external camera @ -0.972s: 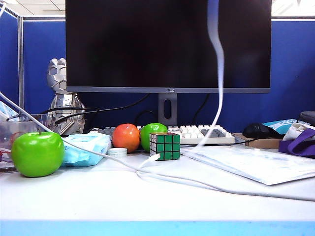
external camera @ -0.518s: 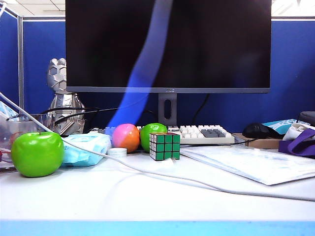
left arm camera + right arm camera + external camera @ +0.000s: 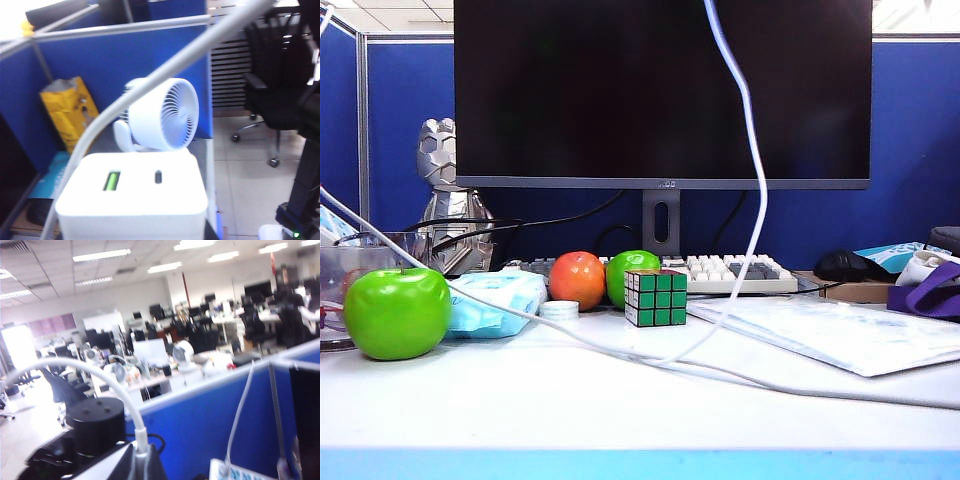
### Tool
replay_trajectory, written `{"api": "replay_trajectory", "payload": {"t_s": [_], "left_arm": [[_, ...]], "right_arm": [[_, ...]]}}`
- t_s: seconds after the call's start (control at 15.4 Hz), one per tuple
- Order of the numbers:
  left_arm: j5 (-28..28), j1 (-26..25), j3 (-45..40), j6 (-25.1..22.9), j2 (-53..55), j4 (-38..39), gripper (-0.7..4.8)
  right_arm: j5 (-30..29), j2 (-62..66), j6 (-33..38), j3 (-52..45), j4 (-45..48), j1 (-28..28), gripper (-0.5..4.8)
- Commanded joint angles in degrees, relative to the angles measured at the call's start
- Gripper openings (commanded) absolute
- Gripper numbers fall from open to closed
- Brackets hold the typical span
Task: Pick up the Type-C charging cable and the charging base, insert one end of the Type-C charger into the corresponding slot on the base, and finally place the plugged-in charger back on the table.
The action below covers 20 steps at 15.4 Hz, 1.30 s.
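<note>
L gripper (image 3: 131, 235) pinches charging base (image 3: 132, 192), slot face up. R gripper (image 3: 141, 472) clamped on Type-C charging cable (image 3: 107, 377), plug end upright, cable arching away.

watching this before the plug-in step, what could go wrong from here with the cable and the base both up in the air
The Type-C charging cable hangs in a long loop that trails over the table past the Rubik's cube; it might snag or drag it. In the left wrist view the charging base shows its small slot facing up, while the right gripper pinches the plug at the frame edge, so misalignment could go unseen.
</note>
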<state>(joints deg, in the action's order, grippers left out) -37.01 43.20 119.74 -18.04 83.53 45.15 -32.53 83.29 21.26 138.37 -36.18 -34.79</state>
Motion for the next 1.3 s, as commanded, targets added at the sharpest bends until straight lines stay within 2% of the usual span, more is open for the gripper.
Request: {"api": "replay_trajectory", "payload": {"t_s": [0.06,0.19,0.39,0.45,0.52,0.65,0.71,0.78,0.97,1.1,1.17,1.3], "left_arm": [[-1.44,-0.02,0.28,-2.56,-2.12,-1.64,0.56],[-6.45,-0.02,0.28,-2.58,-3.45,-2.14,0.56],[-7.78,-0.02,0.28,-2.58,-6.16,-3.28,0.56],[-4.17,-0.02,0.2,-2.54,-5.55,-6.36,0.56],[-4.15,0.0,0.2,-1.97,-4.98,-7.5,0.56],[-4.15,-0.02,0.2,0.39,-4.63,-9.88,0.52],[-4.15,-0.02,0.2,2.16,-4.63,-11.28,0.48],[-4.17,-0.02,0.2,5.29,-4.63,-13.44,0.47],[-4.33,0.0,0.2,8.94,-4.61,-14.14,0.47],[-4.33,0.02,0.2,9.75,-4.61,-14.16,0.47],[-4.35,0.0,0.2,10.1,-4.61,-14.16,0.47],[-4.37,0.0,0.2,11.3,-4.61,-14.19,0.47]], "right_arm": [[1.38,-1.7,-0.44,0.37,2.54,0.07,-0.01],[6.51,-2.12,-3.54,0.37,1.95,0.09,-0.01],[13.07,-2.08,-5.05,0.37,1.44,0.09,-0.01],[3.48,-1.97,-0.44,0.37,2.25,0.04,-0.01],[-3.37,-1.29,3.13,0.37,3.06,0.0,-0.01],[-12.63,-0.28,5.73,0.37,3.98,-0.02,-0.01],[-15.39,0.31,5.75,0.37,3.85,-0.02,-0.01],[-19.04,1.25,5.42,0.35,3.19,-0.02,-0.01],[-20.15,2.29,1.2,0.33,2.45,-0.07,-0.01],[-20.11,2.58,-1.22,0.33,2.62,-0.92,-0.01],[-20.55,3.13,-5.14,0.33,2.64,-2.56,-0.01],[-20.61,3.63,-6.51,0.33,2.6,-2.58,-0.01]]}}
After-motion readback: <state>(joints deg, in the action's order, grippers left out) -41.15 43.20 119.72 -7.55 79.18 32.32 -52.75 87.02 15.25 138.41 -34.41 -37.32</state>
